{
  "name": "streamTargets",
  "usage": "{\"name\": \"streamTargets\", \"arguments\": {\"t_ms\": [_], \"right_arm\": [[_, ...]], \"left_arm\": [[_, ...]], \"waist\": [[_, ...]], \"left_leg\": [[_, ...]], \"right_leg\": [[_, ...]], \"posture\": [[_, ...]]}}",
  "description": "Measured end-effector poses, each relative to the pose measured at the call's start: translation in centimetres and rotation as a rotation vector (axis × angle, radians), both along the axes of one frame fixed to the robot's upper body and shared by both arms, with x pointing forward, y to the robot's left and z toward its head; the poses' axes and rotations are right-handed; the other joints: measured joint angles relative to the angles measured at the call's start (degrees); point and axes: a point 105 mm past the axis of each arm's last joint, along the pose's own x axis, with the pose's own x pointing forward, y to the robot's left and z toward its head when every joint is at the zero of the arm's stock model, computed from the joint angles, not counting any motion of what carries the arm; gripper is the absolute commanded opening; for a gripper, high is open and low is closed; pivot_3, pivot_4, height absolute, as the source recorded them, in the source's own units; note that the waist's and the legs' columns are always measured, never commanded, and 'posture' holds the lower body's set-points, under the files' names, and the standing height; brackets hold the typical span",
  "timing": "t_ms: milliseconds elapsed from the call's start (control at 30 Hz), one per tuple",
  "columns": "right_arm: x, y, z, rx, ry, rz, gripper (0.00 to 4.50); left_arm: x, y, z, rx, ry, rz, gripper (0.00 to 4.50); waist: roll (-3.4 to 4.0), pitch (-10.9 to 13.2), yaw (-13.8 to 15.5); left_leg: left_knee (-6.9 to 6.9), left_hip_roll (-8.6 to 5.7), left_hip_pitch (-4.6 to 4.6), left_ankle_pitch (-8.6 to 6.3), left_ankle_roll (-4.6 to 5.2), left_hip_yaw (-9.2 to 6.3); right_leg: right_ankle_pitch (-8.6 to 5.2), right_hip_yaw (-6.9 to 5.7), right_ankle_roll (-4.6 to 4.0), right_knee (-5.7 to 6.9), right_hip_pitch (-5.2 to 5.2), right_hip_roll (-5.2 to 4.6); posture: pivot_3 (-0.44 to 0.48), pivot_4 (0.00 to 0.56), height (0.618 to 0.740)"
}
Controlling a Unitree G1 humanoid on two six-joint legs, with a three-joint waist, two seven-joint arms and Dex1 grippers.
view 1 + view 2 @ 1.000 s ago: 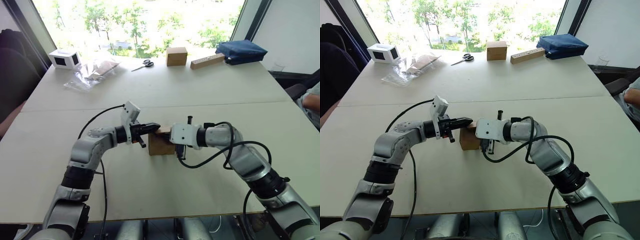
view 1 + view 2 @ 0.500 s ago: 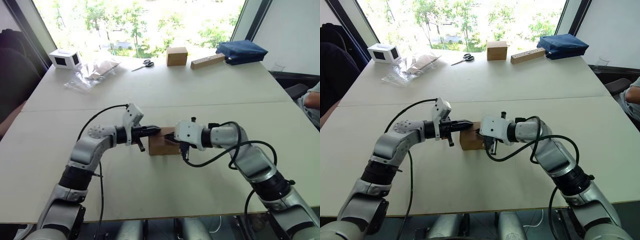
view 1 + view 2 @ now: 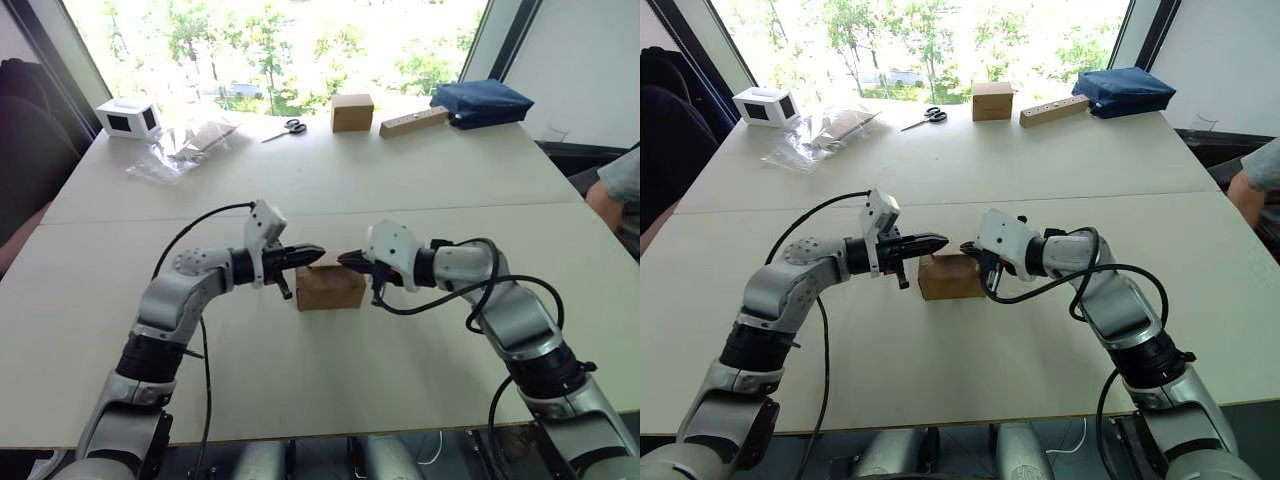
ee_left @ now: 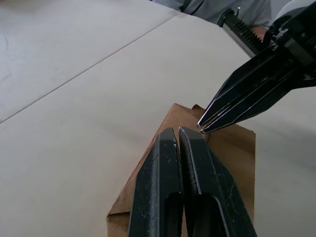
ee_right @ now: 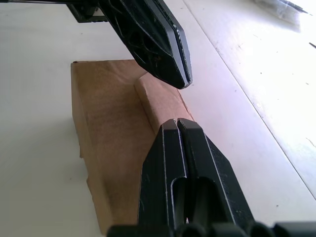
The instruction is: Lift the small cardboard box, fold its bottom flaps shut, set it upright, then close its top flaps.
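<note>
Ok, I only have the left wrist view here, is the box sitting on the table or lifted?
Observer: The small cardboard box sits on the table, not lifted.
Operator: Where does the other end effector come from?
Observer: The right end effector reaches in from the robot's right, tip to tip with the left end effector over the box top.
Operator: Is the right one shut too?
Observer: Yes, the right wrist view shows its fingers pressed together above a raised top flap.

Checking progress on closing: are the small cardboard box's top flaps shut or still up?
Nearly shut: the top flaps lie folded across the small cardboard box, one slightly raised.
</note>
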Motion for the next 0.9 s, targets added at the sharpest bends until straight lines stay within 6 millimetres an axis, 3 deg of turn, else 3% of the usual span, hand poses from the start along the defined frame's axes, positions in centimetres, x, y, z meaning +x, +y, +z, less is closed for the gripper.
{"name": "streamTargets", "arguments": {"t_ms": [333, 667, 800, 900], "right_arm": [[0.2, 0.6, -1.2, -0.033, 0.009, 0.009, 0.00], [0.3, 0.7, -1.5, -0.048, -0.004, 0.007, 0.00], [0.7, 0.5, -1.1, -0.001, 0.000, -0.016, 0.00], [1.4, -0.7, 0.9, 0.174, 0.010, -0.072, 0.00]], "left_arm": [[-0.6, 0.0, -2.0, 0.111, -0.002, 0.011, 0.10], [-0.6, -0.3, -2.0, 0.106, -0.006, 0.006, 0.10], [0.3, 0.1, -0.6, -0.003, -0.015, 0.080, 0.10], [1.8, 2.7, 2.2, -0.132, -0.094, 0.260, 0.10]], "waist": [[0.00, 0.0, 0.1], [0.00, 0.0, 0.0], [0.00, 0.0, 0.0], [0.00, 0.0, 0.0]], "left_leg": [[0.00, -0.01, 0.00, 0.00, 0.01, 0.00], [0.00, 0.00, 0.00, -0.01, 0.02, 0.00], [0.00, 0.00, 0.00, -0.01, 0.02, 0.00], [0.00, 0.00, -0.01, 0.00, 0.00, 0.00]], "right_leg": [[0.00, 0.00, 0.00, -0.01, 0.00, 0.00], [0.00, 0.00, 0.00, 0.00, 0.00, 0.00], [0.00, 0.00, 0.00, 0.00, 0.00, 0.00], [0.00, 0.00, 0.00, 0.00, 0.00, 0.00]], "posture": [[0.000, 0.150, 0.740], [0.000, 0.150, 0.740], [0.000, 0.150, 0.740], [0.000, 0.150, 0.740]]}}
